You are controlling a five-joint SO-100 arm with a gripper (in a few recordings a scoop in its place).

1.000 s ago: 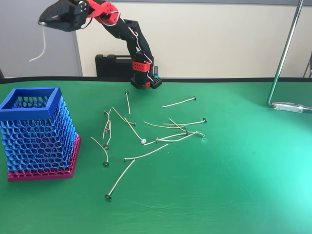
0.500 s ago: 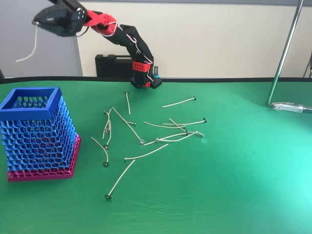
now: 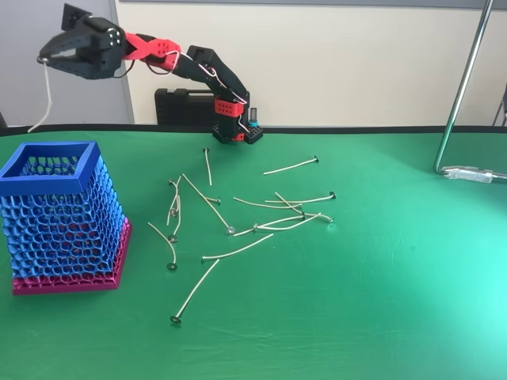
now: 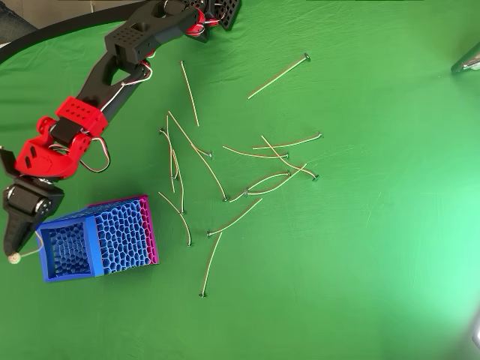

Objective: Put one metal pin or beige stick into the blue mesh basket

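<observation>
Your gripper [image 3: 46,60] pinches one stick [image 3: 43,99] (lifted); you have yet to drop it into the basket [image 3: 49,179].

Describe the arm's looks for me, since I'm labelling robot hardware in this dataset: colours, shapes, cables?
The arm is built of blocky black links joined by bright red joint pieces, standing on a black-and-red base. Thin white cables loop along the links. In the overhead view one black link has a grid of small holes. The gripper is black, with two tapering fingers.
</observation>
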